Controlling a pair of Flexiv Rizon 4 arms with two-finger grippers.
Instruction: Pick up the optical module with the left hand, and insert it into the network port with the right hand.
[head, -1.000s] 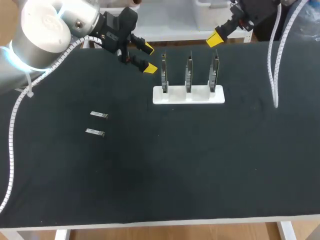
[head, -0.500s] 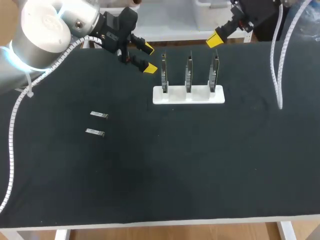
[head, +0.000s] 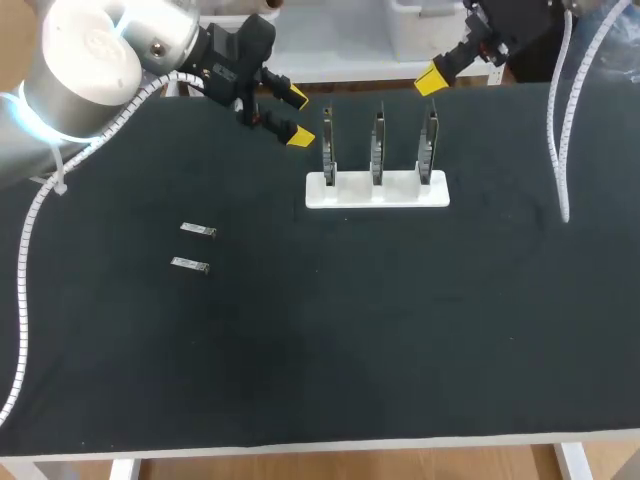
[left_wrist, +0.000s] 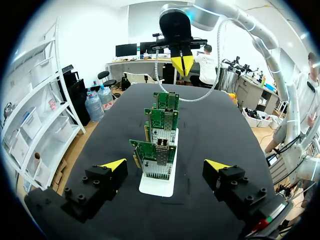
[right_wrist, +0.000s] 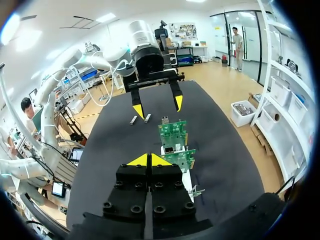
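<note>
At desk (head: 400, 350) far edge: left gripper (head: 299, 116) stood wide, empty; right gripper (right_wrist: 149, 160) tips pressed together, empty. Toward left edge lay farther optical module (head: 198, 231) and nearer optical module (head: 189, 265), apparently flat.

Upright card rack (head: 377, 168) mid-table, modules (head: 198, 231) well apart — unobstructed

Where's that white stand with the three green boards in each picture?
Head view: the white stand is at the black table's far middle.
Left wrist view: just ahead of the open left tool.
Right wrist view: just ahead of the shut right tool, slightly aside.
Shared landmark: the right tool's yellow tips.
</note>
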